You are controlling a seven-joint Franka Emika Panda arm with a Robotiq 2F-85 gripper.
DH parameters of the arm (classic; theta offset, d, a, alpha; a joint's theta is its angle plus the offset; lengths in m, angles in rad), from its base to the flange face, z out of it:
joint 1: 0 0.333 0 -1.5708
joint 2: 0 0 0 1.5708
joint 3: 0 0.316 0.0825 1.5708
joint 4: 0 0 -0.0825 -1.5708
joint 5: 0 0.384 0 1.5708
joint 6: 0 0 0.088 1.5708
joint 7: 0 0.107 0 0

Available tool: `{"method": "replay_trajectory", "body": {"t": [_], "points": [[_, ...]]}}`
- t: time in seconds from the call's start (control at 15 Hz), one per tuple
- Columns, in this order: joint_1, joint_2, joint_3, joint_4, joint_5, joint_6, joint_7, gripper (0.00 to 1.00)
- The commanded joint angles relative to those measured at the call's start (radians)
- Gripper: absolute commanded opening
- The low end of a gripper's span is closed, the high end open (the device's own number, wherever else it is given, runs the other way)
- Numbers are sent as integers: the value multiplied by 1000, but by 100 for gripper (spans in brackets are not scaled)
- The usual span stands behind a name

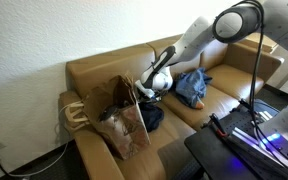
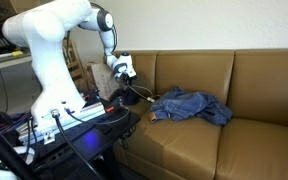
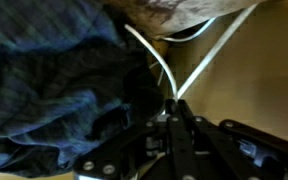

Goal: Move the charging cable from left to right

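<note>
In the wrist view my gripper is shut on the charging cable, a thin white cord that runs up from the fingertips in two strands over the tan sofa seat. In both exterior views the gripper hovers low over the sofa between the brown paper bag and the blue denim garment. The cable is visible in the second exterior view.
The tan sofa has a dark blue cloth by the bag, also in the wrist view. A black power cord runs from a wall outlet. A black equipment cart stands beside the sofa.
</note>
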Motion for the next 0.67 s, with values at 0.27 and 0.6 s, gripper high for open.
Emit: {"method": "replay_trajectory", "body": {"t": [0.27, 0.6], "points": [[-566, -94, 579, -273, -46, 401, -283, 1], [-892, -142, 826, -410, -271, 359, -255, 1]]}}
